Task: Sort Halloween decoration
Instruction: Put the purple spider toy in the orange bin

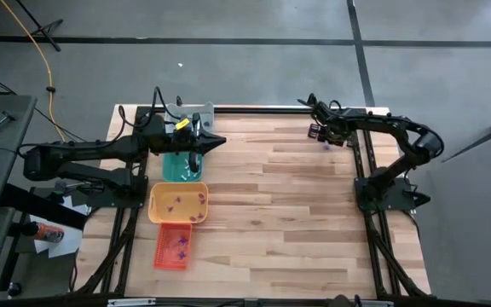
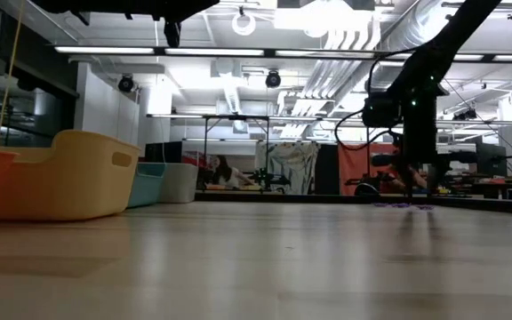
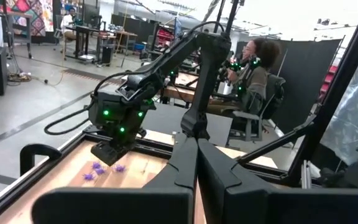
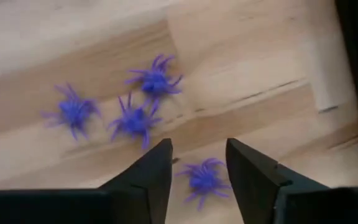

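Spiders, purple and tiny, lie on the bare wooden desk (image 1: 297, 205) at its far right corner, right under the right gripper (image 4: 197, 163). Seen past that gripper's own fingers (image 4: 146, 171), one purple spider (image 4: 204, 178) sits in the gap between the two dark tips, touching neither, with the fingers parted around it and gripping nothing. Three more spiders lie just beyond the tips in a loose cluster: one (image 4: 73, 112) off to the side, one (image 4: 134, 122) in the middle, and one (image 4: 156, 81) farthest out, close together but each apart from the fingers. From above, the right arm reaches along the desk's far edge and its gripper hangs over a small purple speck near the rail. The level view across the desk shows that gripper low over the wood with a few purple bits directly below it. The left gripper (image 3: 196, 163) waits over the teal tray (image 1: 181, 166) on the left side of the desk, its fingers pressed together and empty. Nearer along that side stand a yellow tray (image 1: 177, 203) and an orange tray (image 1: 172, 247), both with small purple pieces inside; a grey tray (image 1: 186, 111) sits at the far edge behind the left arm. A person sits in the room behind the desk.
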`<state>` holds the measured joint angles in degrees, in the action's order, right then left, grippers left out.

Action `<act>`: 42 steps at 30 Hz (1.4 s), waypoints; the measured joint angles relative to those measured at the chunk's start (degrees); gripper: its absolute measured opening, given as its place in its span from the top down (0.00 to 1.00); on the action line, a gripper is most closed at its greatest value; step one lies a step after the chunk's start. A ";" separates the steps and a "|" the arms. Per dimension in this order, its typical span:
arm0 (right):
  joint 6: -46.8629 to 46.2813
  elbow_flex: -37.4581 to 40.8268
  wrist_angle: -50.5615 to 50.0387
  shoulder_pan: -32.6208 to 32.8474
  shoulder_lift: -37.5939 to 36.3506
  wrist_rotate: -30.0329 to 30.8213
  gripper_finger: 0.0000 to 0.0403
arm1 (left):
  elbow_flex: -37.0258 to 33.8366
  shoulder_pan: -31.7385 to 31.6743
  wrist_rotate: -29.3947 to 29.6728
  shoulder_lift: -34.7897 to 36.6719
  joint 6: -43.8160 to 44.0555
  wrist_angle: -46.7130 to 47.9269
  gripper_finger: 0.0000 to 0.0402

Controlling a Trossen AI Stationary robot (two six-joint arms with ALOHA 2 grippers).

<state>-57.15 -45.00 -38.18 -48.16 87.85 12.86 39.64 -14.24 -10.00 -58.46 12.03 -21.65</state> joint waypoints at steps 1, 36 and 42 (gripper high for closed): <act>-1.12 0.78 1.30 -0.28 0.00 -0.07 0.63 | 0.00 0.00 0.00 -0.06 -0.47 -0.02 1.00; 13.17 5.90 22.99 15.53 -20.77 -8.23 1.00 | -0.07 -0.41 0.31 2.58 0.74 -1.92 1.00; 31.92 5.78 44.23 25.64 -27.62 -17.65 1.00 | -0.07 -0.42 2.85 1.57 0.30 -2.42 1.00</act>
<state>-25.23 -39.22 6.04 -22.52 60.23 -4.78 39.57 -14.66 -7.14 -56.89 12.34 -24.07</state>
